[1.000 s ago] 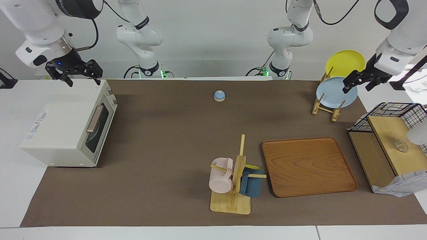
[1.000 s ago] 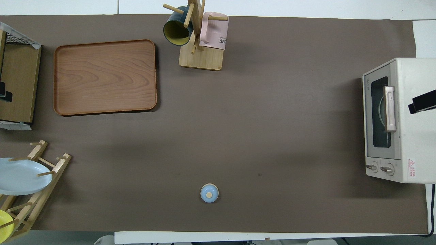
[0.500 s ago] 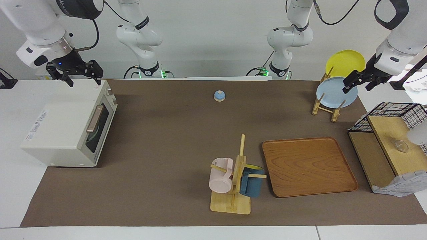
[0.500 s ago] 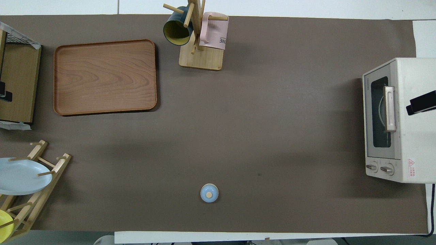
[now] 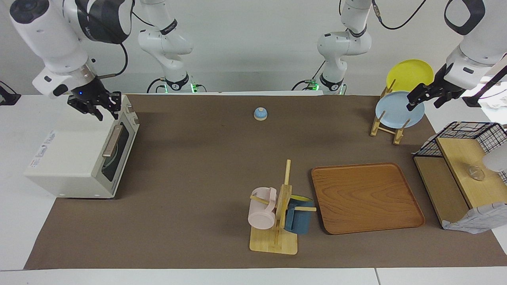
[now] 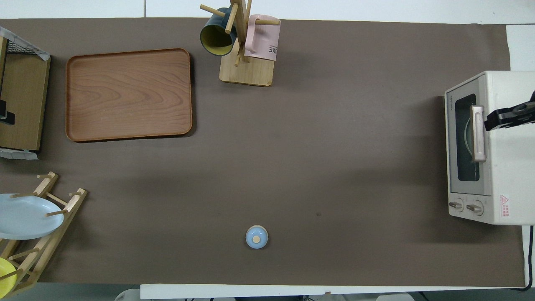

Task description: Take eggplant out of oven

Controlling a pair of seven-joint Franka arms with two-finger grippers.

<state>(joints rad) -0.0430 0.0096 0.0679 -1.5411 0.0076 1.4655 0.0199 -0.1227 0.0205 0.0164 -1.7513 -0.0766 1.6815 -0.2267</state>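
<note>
The cream-white oven (image 5: 75,158) stands at the right arm's end of the table with its dark glass door shut. Its tan handle (image 5: 112,141) runs across the door. The oven also shows in the overhead view (image 6: 501,175). The eggplant is hidden; through the glass only the curved rim of a pale green plate shows. My right gripper (image 5: 107,114) is open and empty, just above the oven's top front edge away from the knob end. It reaches toward the handle (image 6: 477,133) in the overhead view (image 6: 489,121). My left gripper (image 5: 424,103) is open and empty and waits over the plate rack.
A small blue bell (image 5: 260,114) sits near the robots at mid-table. A mug tree (image 5: 277,213) with a pink and a blue mug and a wooden tray (image 5: 366,198) lie farther out. A plate rack (image 5: 390,118) and a shelf with a wire basket (image 5: 463,158) stand at the left arm's end.
My right gripper has come down and moved over the oven's top toward its front edge, and its wrist has turned. The left arm has not moved.
</note>
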